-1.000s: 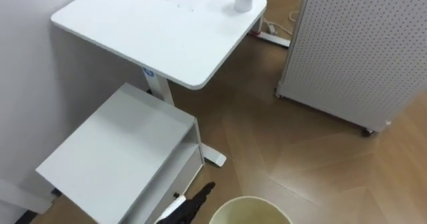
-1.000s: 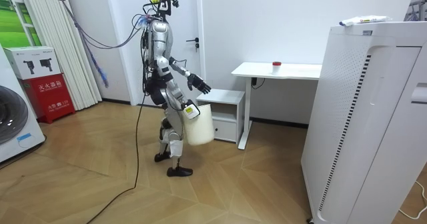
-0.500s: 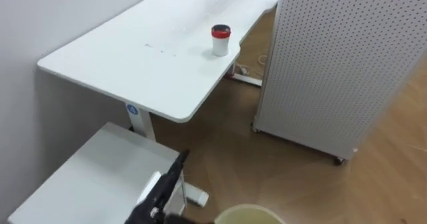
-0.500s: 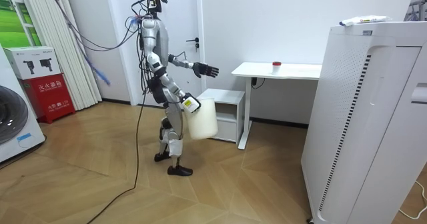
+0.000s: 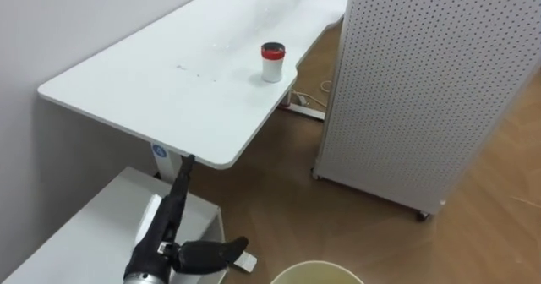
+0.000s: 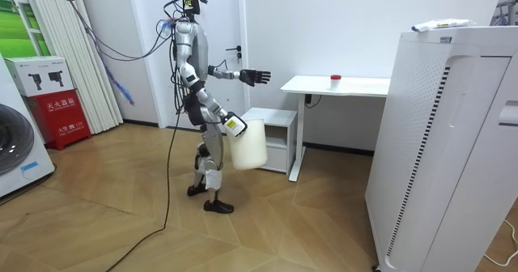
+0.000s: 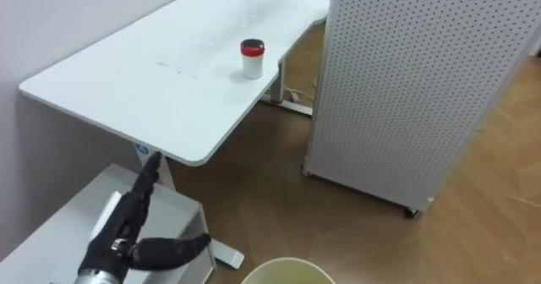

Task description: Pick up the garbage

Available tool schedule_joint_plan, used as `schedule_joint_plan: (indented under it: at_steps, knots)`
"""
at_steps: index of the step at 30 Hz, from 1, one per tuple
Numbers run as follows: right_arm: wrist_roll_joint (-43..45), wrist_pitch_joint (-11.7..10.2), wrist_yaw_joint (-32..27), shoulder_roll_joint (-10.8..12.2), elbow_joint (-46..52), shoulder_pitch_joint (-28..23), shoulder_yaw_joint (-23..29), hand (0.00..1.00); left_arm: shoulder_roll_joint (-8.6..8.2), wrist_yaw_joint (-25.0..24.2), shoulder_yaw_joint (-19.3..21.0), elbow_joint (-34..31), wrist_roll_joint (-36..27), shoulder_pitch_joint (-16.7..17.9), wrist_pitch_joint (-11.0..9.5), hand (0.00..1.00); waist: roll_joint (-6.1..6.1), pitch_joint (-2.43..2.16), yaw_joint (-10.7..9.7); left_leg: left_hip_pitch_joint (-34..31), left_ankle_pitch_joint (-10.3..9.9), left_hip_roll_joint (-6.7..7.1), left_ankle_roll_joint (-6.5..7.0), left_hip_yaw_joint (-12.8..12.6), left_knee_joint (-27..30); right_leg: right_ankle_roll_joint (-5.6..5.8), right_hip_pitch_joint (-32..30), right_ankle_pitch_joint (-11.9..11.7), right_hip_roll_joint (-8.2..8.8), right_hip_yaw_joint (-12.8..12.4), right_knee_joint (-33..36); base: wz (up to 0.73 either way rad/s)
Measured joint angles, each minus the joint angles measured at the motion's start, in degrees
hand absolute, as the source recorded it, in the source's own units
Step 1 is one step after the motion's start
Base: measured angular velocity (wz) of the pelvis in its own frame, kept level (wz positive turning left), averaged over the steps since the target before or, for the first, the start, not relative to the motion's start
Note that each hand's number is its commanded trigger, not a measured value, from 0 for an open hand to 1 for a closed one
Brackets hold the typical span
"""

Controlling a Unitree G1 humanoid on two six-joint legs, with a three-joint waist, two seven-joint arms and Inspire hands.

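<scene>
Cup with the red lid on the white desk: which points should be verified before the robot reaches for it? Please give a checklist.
1. Cup with the red lid upright on the white desk: ok.
2. Left hand open and empty: ok.
3. Left hand at the cup: not ok, it hovers by the desk's near edge, apart.
4. Desk between hand and cup unobstructed: ok.
5. Bin at the robot's right side: ok.
6. Right hand firmly holding the bin: cannot tell.

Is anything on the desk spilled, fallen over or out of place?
Nothing stands out. The cup stands upright on the desk, alone, with no spill around it.
</scene>
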State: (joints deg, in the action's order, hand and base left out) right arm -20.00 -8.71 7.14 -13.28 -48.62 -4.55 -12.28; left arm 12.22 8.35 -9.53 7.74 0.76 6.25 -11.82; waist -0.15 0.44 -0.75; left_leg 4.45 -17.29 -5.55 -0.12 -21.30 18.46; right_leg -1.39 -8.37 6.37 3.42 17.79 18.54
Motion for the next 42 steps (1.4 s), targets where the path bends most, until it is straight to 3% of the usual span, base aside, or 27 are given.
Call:
schedule_joint_plan:
  at_steps: [2,4,5,6,8,9,11,12,13,14,16,18,21,22,23,24,26,28,30,31,32,33,35,37,38,40,42]
  knots:
    - [0.1,0.0,0.6,0.0,0.0,0.0,-0.1,1.00,0.06,0.6,0.5,0.0,-0.1,-0.1,0.0,0.00,-0.27,0.15,0.2,-1.0,-0.3,-1.16,-0.51,0.1,6.7,-0.78,0.8,1.5,0.20,0.2,1.6,-0.52]
    - [0.3,0.0,0.9,-0.1,0.1,0.0,0.0,1.00,-0.16,0.8,1.4,0.0,-0.2,-0.3,-0.4,0.00,0.09,0.45,0.4,-4.4,-0.3,-3.89,-0.55,1.0,17.7,-1.76,1.3,3.3,-0.26,0.5,3.6,-0.54]
    - [0.3,0.0,1.1,-0.2,0.1,-0.1,0.0,1.00,-0.10,1.2,1.7,0.0,-0.2,-0.5,-0.8,0.00,0.77,0.80,0.5,-7.4,0.5,-6.13,-1.46,2.9,26.2,-2.74,1.4,5.6,-1.07,-0.2,5.4,-0.38]
    - [0.3,0.1,1.1,-0.1,0.1,-0.3,-0.1,1.00,-0.09,1.2,1.8,0.0,-0.4,-0.5,-1.0,0.00,0.98,0.82,0.4,-8.9,1.5,-6.82,-1.80,4.2,29.8,-3.16,1.3,6.5,-1.55,-0.4,6.4,-0.39]
    - [0.4,0.3,1.0,-0.1,0.2,-1.5,-0.2,1.00,-0.21,1.9,1.8,0.1,-1.2,-0.4,-1.3,0.00,0.32,0.95,0.6,-12.8,9.2,-7.61,-1.22,8.1,39.3,-4.09,2.5,8.8,-2.81,-2.6,8.5,-0.34]
    - [0.7,0.7,0.9,-0.2,0.2,-1.8,0.0,1.00,-0.39,2.6,1.8,0.1,-1.2,-0.3,-1.6,0.00,-0.33,1.19,1.0,-14.5,9.5,-6.52,-0.97,10.2,40.5,-4.70,3.2,9.5,-2.99,-3.8,8.4,-0.28]
    - [1.0,0.9,-0.1,-0.4,0.1,-1.7,0.2,1.00,-0.63,2.8,1.8,0.1,-1.2,-0.3,-2.8,0.00,-0.45,1.24,1.3,-18.2,6.6,-4.44,0.19,11.0,38.6,-5.01,3.6,9.9,-3.01,-4.9,8.3,-0.33]
    - [1.0,0.9,-0.8,-0.4,0.0,-1.8,0.2,1.00,-0.63,3.5,1.8,0.1,-1.2,-0.3,-2.9,0.00,-1.04,1.47,1.7,-20.6,5.8,-2.86,-0.13,10.9,35.4,-5.05,4.0,10.0,-2.99,-5.5,8.1,-0.41]
    - [1.0,0.9,-1.3,-0.4,0.0,-1.9,0.1,1.00,-0.64,3.8,1.9,0.1,-1.2,-0.3,-2.9,0.00,-0.63,1.21,2.2,-21.7,5.8,-2.25,-0.19,10.7,32.7,-5.17,4.3,10.3,-2.99,-5.8,8.1,-0.47]
    - [1.0,1.1,-2.2,-0.5,0.0,-2.1,0.1,1.00,-0.75,4.3,2.0,0.1,-1.2,-0.2,-3.0,0.00,-0.94,1.27,2.8,-23.5,6.0,-0.54,-0.45,10.9,26.8,-5.44,4.7,10.9,-3.02,-6.3,8.1,-0.39]
    - [1.0,1.1,-2.9,-0.5,0.0,-2.6,0.1,1.00,-0.87,4.7,2.2,0.1,-1.2,0.1,-3.0,0.00,-0.98,0.86,3.0,-24.9,7.2,1.59,-1.29,11.1,14.9,-5.24,5.9,12.2,-3.07,-7.0,8.2,-0.28]
    - [1.0,1.2,-2.9,-0.6,0.0,-3.5,0.1,1.00,-0.90,5.0,2.2,0.1,-1.2,0.4,-3.1,0.00,-0.50,0.06,3.4,-24.7,10.9,3.37,-1.45,11.2,1.4,-4.73,7.7,14.4,-3.30,-8.3,8.3,-0.26]
    - [2.1,1.4,-2.8,-0.4,0.0,-3.9,0.0,1.00,-0.92,5.6,2.7,0.1,-1.1,0.4,-3.4,0.00,-0.51,-0.35,4.0,-23.6,17.3,4.56,0.48,12.2,-3.0,-3.50,9.8,16.8,-2.89,-10.3,8.2,-0.33]
    - [2.4,1.4,-2.8,-0.5,0.0,-3.8,0.0,1.00,-0.99,5.9,2.7,0.1,-1.1,0.2,-3.7,0.00,-0.59,-0.50,4.3,-23.0,19.2,5.59,2.12,12.5,-2.8,-2.57,10.3,17.7,-2.35,-11.2,8.0,-0.27]
    - [2.6,1.4,-2.9,-0.5,0.1,-3.7,0.0,1.00,-0.99,6.0,2.7,-0.3,-1.2,0.4,-3.7,0.00,-0.78,-0.50,4.3,-22.9,19.9,6.56,3.38,12.6,-1.5,-1.65,11.3,18.3,-1.48,-11.6,7.4,-0.25]
    - [2.6,1.4,-3.0,-0.4,0.1,-3.8,0.0,1.00,-0.91,6.0,2.8,-0.7,-1.2,0.5,-3.7,0.00,-1.12,-0.33,4.3,-22.9,19.4,7.52,4.78,12.5,1.0,-0.63,12.6,18.9,-0.48,-11.7,6.6,-0.14]
    - [2.6,1.4,-3.1,-0.4,0.7,-3.9,0.0,1.00,-0.93,6.1,2.9,-1.1,-1.1,0.2,-3.8,0.00,-2.41,0.06,4.4,-23.0,15.9,8.66,5.39,11.6,4.1,0.40,14.0,19.4,1.27,-11.5,6.3,-0.06]
    - [3.3,1.4,-3.3,-0.3,2.6,-3.8,0.0,1.00,-1.01,6.3,3.1,-1.1,-1.2,-0.3,-3.8,0.00,-3.21,-0.08,4.5,-23.4,12.6,9.32,6.05,10.6,7.1,1.24,14.3,19.8,2.77,-11.1,8.2,-0.07]
    - [3.3,1.2,-3.3,-0.4,3.9,-3.4,0.1,1.00,-0.92,6.5,3.0,-1.1,-1.2,-0.9,-3.8,0.00,-3.22,-0.13,4.4,-23.5,7.9,9.57,6.74,10.5,11.5,2.65,13.2,19.2,4.29,-10.3,15.7,0.00]
    - [3.3,1.2,-3.3,-0.4,4.1,-3.4,0.1,1.00,-0.92,6.7,3.0,-1.1,-1.2,-1.1,-3.9,0.00,-3.30,-0.11,4.4,-23.2,7.1,9.79,6.96,10.5,11.9,3.55,12.3,18.7,4.93,-9.9,18.5,0.08]
    - [3.3,1.2,-3.4,-0.4,4.6,-3.4,0.1,1.00,-0.94,7.5,3.0,-1.1,-1.2,-1.3,-3.9,0.00,-3.53,-0.09,4.6,-22.2,5.8,10.57,7.47,10.2,12.2,5.43,10.2,17.0,6.67,-9.5,24.4,0.06]
    - [3.3,1.2,-3.5,-0.4,4.8,-3.2,0.1,1.00,-0.91,7.8,3.0,-1.1,-1.2,-1.3,-3.9,0.00,-3.50,-0.09,4.6,-21.7,5.2,10.93,7.63,10.3,12.2,6.09,9.2,15.7,7.28,-9.7,27.0,0.07]
    - [3.1,1.2,-4.0,-0.4,4.8,-2.8,0.1,1.00,-0.86,8.7,2.9,-1.1,-1.2,-1.3,-3.9,0.00,-2.81,-0.04,5.2,-18.8,3.2,11.41,8.13,10.7,11.4,6.39,6.1,9.3,8.77,-9.7,35.5,-0.04]
    - [2.8,1.2,-4.0,-0.4,4.7,-3.0,0.1,1.00,-0.88,9.2,3.1,-1.1,-1.2,-1.5,-3.9,0.00,-2.12,0.17,6.1,-16.7,2.6,11.30,8.06,11.7,10.0,6.22,3.5,9.8,9.77,-9.0,38.4,-0.04]
    - [2.6,1.2,-3.9,-0.4,4.8,-3.0,0.1,1.00,-0.77,9.7,3.0,-1.1,-1.2,-1.6,-3.9,0.00,-1.32,0.34,5.8,-15.7,2.6,11.03,7.98,13.0,9.0,6.00,1.3,11.4,9.84,-8.6,38.9,0.26]
    - [2.5,1.3,-3.5,-0.4,4.6,-3.3,0.0,1.00,-0.72,10.2,3.1,-1.1,-1.2,-1.6,-4.0,0.00,-0.63,0.32,5.9,-14.3,2.6,10.17,7.54,14.2,7.5,5.86,-1.9,13.0,9.49,-8.7,34.8,0.23]
    - [2.8,1.3,-3.3,-0.3,4.4,-3.9,-0.4,1.00,-0.38,11.0,3.1,-1.1,-1.2,-1.3,-4.2,0.00,-0.77,0.34,5.7,-11.7,2.8,9.48,6.61,15.7,5.3,5.91,-2.8,13.0,8.82,-9.0,20.4,0.27]
